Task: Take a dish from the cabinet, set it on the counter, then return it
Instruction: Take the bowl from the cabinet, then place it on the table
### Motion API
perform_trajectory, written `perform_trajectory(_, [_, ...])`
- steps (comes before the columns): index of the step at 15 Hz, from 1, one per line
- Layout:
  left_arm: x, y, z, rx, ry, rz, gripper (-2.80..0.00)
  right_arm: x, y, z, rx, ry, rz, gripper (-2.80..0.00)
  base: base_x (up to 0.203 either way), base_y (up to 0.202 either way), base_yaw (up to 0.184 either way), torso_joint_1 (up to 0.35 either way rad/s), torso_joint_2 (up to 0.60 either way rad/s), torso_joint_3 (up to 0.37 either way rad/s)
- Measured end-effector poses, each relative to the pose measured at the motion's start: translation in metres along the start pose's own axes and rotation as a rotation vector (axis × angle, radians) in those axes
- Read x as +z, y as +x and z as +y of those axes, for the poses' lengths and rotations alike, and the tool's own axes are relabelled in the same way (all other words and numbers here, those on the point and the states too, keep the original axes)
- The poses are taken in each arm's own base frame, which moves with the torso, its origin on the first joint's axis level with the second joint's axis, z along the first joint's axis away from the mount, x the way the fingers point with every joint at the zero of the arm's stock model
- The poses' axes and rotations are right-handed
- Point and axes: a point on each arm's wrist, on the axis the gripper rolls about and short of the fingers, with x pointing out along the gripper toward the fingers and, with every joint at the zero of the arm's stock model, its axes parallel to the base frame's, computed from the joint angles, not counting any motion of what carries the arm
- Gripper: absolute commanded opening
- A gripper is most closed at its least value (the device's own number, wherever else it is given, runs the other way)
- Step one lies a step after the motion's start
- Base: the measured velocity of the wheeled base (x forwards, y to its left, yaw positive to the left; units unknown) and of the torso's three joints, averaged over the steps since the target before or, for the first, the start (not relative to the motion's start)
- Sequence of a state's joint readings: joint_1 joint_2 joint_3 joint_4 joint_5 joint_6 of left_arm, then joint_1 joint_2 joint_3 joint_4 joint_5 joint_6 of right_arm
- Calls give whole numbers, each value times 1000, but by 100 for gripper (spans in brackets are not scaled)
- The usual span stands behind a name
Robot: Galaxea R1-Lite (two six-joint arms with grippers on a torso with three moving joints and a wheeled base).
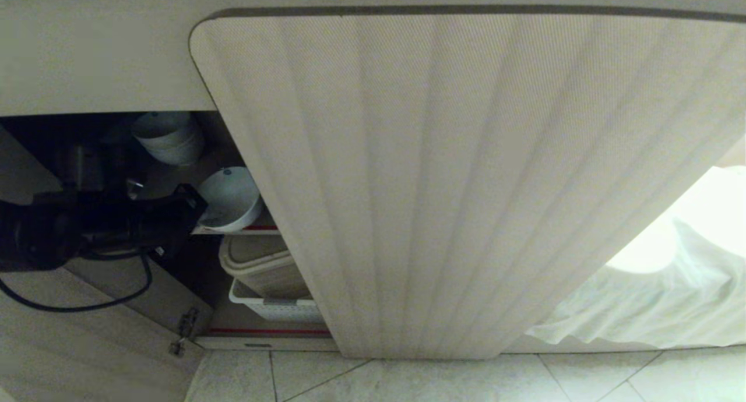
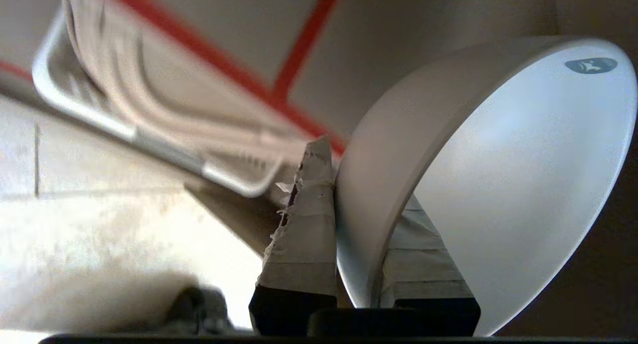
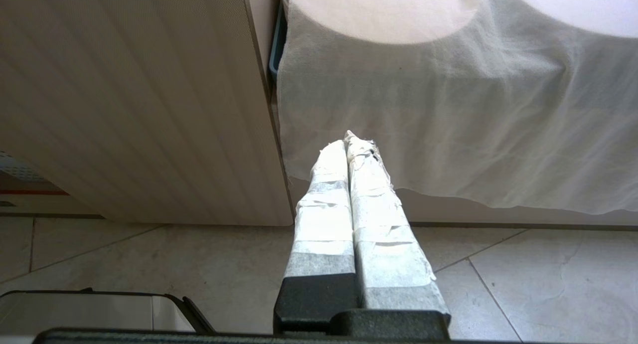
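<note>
left claw [image 2: 351, 219] is clamped on the bowl [image 1: 230, 199], one taped finger [image 2: 309, 224] outside the wall and the other inside, rim pinched between them. bowl is plain white, round, glossy inside, tipped on its side so the opening faces out; small grey-blue mark [image 2: 590, 65] on the inner surface near the rim. foot not visible. head view puts the bowl at the front edge of the upper shelf [image 1: 256, 229] in the cabinet [image 1: 111, 70], just above the red tape strip, and just in front of a stack of bowls [image 1: 169, 137] further back on that shelf. whether it touches the shelf or hangs clear, cannot tell. left arm [image 1: 87, 227] is a dark mass, claw tips hidden there behind the bowl. below the shelf sit a beige tub [image 1: 262, 268] and a white basket [image 1: 274, 306], both cut off by the open ribbed door [image 1: 466, 186]. cabinet interior behind the arm too dark to read. right claw [image 3: 347, 144] hangs near the floor [image 3: 149, 254], taped fingers pressed together, empty, facing the door and a white cloth [image 3: 448, 109]; cloth hides whatever is behind it.
</note>
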State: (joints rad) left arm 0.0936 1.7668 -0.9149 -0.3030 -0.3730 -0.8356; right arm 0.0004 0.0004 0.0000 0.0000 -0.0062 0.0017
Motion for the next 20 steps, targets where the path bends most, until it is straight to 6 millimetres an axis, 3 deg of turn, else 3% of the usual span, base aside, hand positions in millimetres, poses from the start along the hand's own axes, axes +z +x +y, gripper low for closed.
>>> perform_trajectory(13, [-53,-55,21,33,-14,62,-280,0,0,0,0,0,0,-280,0,0,0,0,0,0])
perform_trajectory(20, [-103,-93,33,20,18,136,-280,0,0,0,0,0,0,-280,0,0,0,0,0,0])
